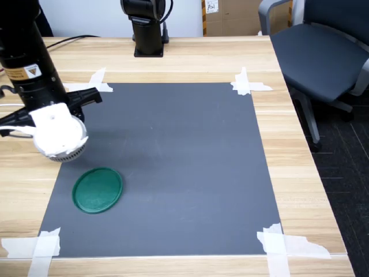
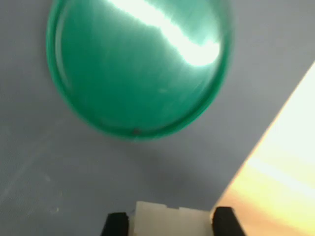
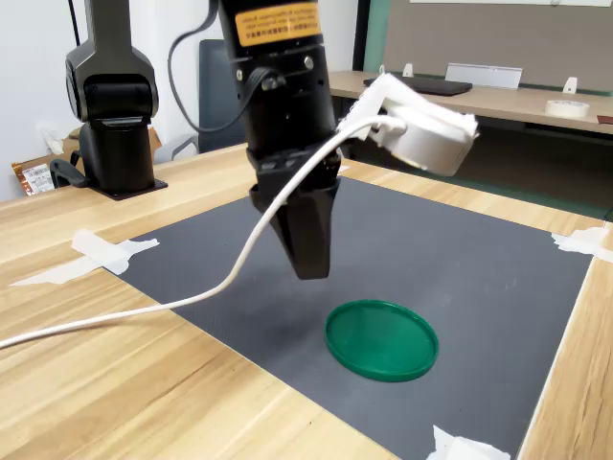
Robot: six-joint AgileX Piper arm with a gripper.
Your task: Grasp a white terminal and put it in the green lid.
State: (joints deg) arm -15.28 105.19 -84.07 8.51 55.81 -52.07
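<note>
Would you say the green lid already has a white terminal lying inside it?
No, the green lid lies empty on the dark mat in the first exterior view.

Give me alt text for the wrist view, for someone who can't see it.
A small white terminal sits pinched between the gripper's two black fingers at the frame's edge, above a dark grey mat. Beyond it lies the round green lid, empty and glaring with reflected light; pale wooden table shows beside the mat.

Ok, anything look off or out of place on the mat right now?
Nothing stands out. The green lid lies flat and empty on the dark mat, and the white terminal sits between the jaws of the gripper, raised above the mat.
</note>
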